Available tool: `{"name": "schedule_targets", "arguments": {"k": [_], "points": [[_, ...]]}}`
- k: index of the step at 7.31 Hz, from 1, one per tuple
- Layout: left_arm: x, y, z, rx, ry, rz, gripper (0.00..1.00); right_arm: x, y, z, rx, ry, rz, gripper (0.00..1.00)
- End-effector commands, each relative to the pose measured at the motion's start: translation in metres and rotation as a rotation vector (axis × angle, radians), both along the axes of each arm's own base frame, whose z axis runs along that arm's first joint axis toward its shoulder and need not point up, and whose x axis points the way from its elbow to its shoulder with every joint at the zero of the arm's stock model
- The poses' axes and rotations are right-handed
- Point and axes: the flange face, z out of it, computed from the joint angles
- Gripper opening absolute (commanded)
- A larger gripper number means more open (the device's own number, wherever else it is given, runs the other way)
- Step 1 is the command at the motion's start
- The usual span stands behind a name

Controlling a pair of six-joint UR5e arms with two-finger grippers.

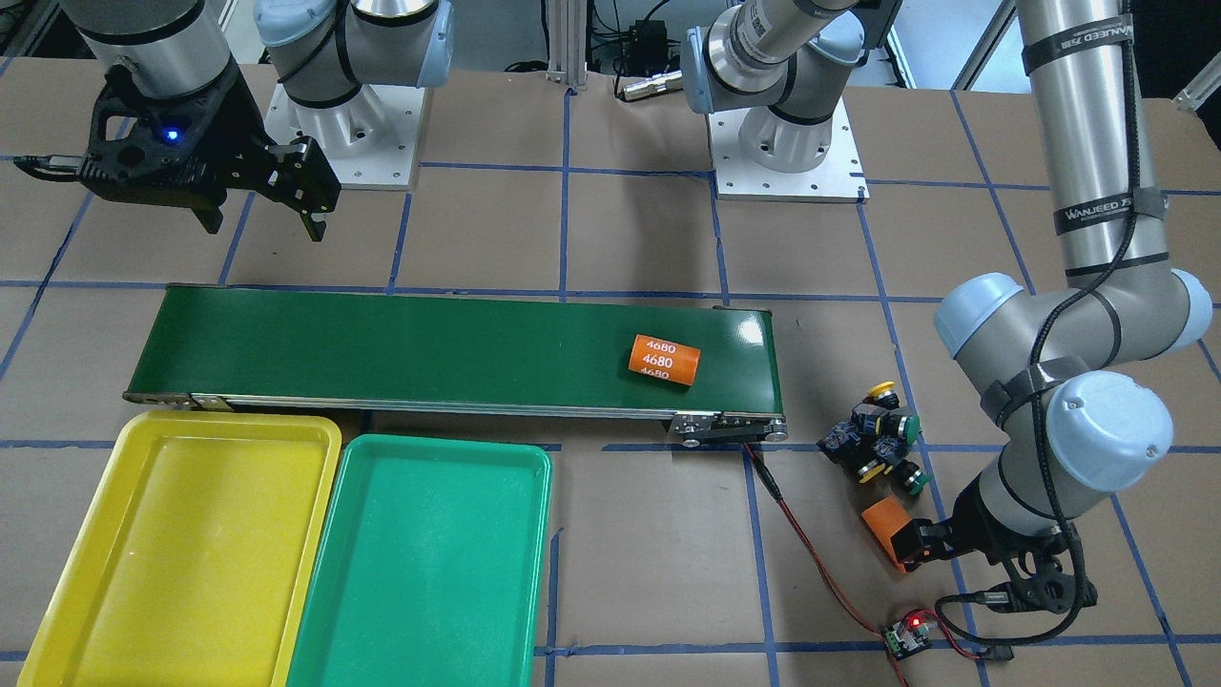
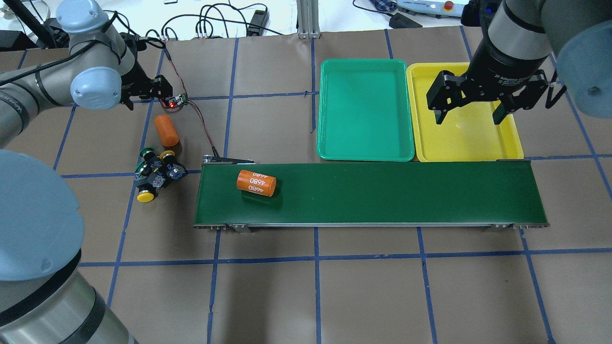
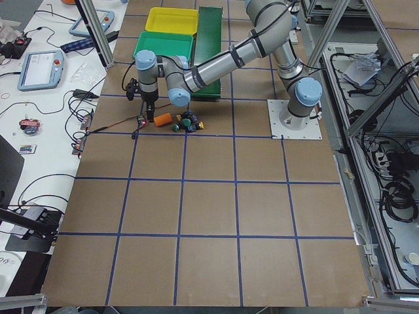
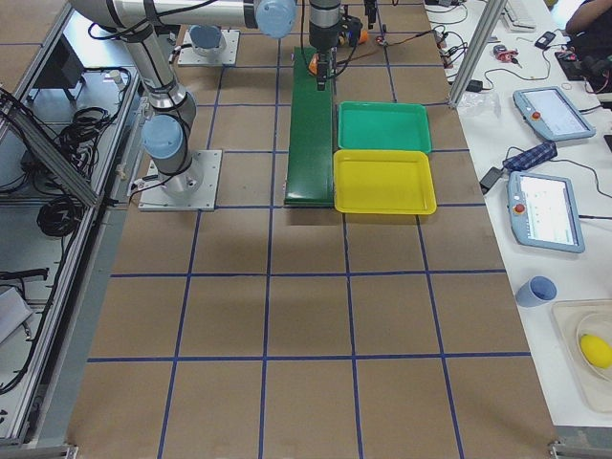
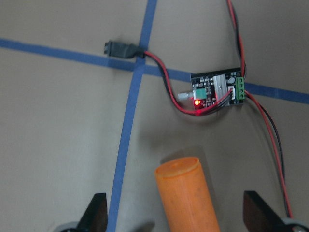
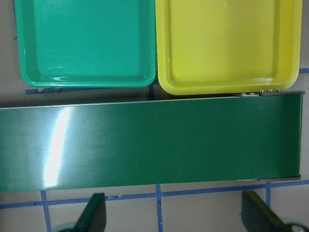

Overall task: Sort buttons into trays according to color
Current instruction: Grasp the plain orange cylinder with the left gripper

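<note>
While the four small black push-button switches (image 2: 155, 174), two yellow-capped and two green-capped, are lying bunched together and touching on the brown paper-covered worktop (image 2: 334, 286), you are looking at the sort before its first pick. The cluster is sitting just off the end of the long dark-green conveyor belt (image 2: 382, 196), on the robot's left. Well apart from it, beside the belt's other end, the shallow green plastic tray (image 2: 366, 110) and the bright yellow plastic tray (image 2: 468, 143) are lying side by side, neither holding a button.

The left tool (image 5: 176, 208) is hanging with its fingers spread wide and gripping nothing. It is straddling the plain orange cylinder (image 2: 166, 130), not a button, with a small circuit board (image 5: 217, 92) glowing red just beyond. The right tool (image 2: 468, 117) is likewise gaping wide and empty, hovering high over the belt. A second orange cylinder printed "4680" (image 2: 256, 183) is lying on the belt near the buttons' end.

By this reading, the step in hand is the approach to the plain orange cylinder. The next move is calling for you to lower the left tool onto the cylinder. There you should be closing on that cylinder alone without dragging its neighbours.
</note>
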Motion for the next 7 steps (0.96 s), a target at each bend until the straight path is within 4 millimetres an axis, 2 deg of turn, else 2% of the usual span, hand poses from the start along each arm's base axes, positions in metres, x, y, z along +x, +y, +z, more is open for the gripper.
{"name": "schedule_targets", "arguments": {"k": [1,3,5,6,7], "points": [[-0.012,-0.006,-0.028,0.002,0.096,-0.040,1.00,0.000,0.000,0.000,0.004,0.001,-0.001,1.00],[-0.004,-0.002,-0.036,0.023,0.127,0.099,1.00,0.000,0.000,0.000,-0.001,-0.001,-0.001,1.00],[0.014,0.001,-0.027,0.039,0.100,0.272,1.00,0.000,0.000,0.000,-0.004,-0.004,-0.001,1.00],[0.003,0.006,-0.032,0.063,0.109,0.383,1.00,0.000,-0.001,-0.001,0.001,-0.005,-0.001,1.00],[0.002,0.014,-0.050,0.099,0.123,0.434,1.00,0.000,-0.001,0.000,-0.001,-0.004,-0.002,1.00]]}}
